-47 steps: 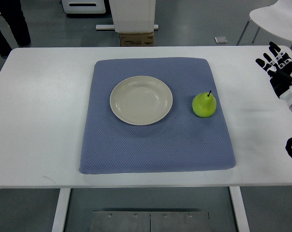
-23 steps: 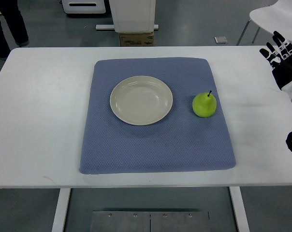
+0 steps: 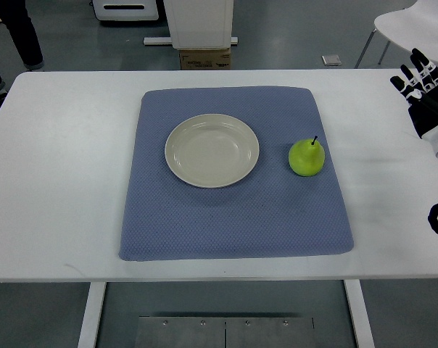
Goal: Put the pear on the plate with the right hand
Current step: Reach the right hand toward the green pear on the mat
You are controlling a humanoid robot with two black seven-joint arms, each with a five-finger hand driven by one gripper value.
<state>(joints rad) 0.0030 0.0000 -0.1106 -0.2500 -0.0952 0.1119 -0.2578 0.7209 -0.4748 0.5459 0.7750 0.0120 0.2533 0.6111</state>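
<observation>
A green pear [image 3: 307, 156] with a dark stem stands upright on the right part of a blue mat [image 3: 233, 217]. An empty cream plate [image 3: 212, 150] lies on the mat to the pear's left, a small gap between them. My right hand [image 3: 422, 87], black and white, hovers over the table's far right edge, well to the right of the pear and a little beyond it. Its fingers are spread and hold nothing. The left arm does not show.
The white table [image 3: 59, 181] carries the mat. A white chair [image 3: 415, 25] stands behind the right hand. A person's legs [image 3: 16, 32] show at the top left. A white cabinet base and a cardboard box [image 3: 204, 56] stand beyond the table.
My right hand has drifted a little to the right and away, toward the table's far right corner. The person at the top left has shifted. Pear and plate have not moved.
</observation>
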